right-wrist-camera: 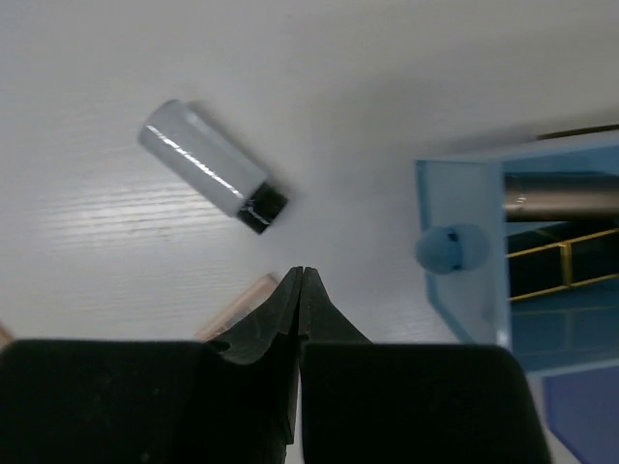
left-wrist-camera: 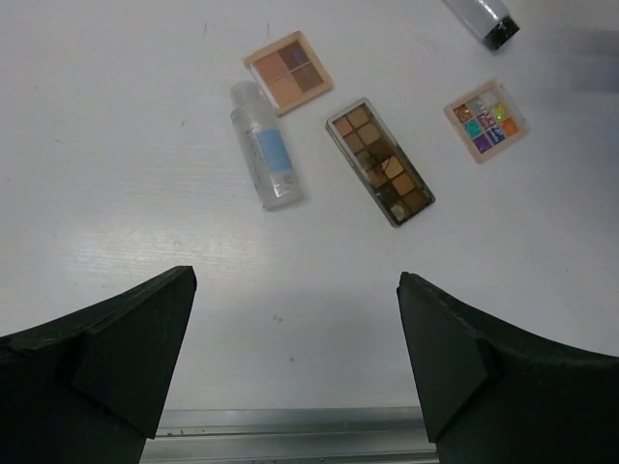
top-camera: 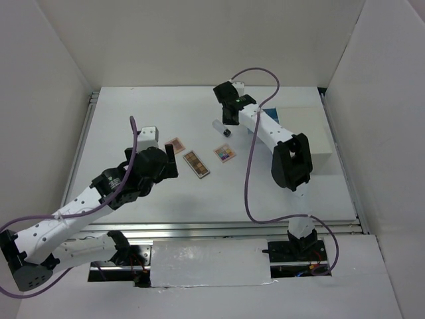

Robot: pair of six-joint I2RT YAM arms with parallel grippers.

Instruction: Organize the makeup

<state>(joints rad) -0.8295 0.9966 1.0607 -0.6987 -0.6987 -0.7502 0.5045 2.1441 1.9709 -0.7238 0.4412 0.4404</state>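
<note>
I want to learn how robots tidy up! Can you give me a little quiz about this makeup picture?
1. True or false: the right tool is shut on the black-capped bottle.
2. How many flat palettes show in the left wrist view? A) two B) three C) five
3. Fill in: in the right wrist view, the drawer with the round knob is coloured ____.

Key: 1. False. Its jaws are closed on nothing, and the bottle lies apart from it. 2. B. 3. Blue.
</note>
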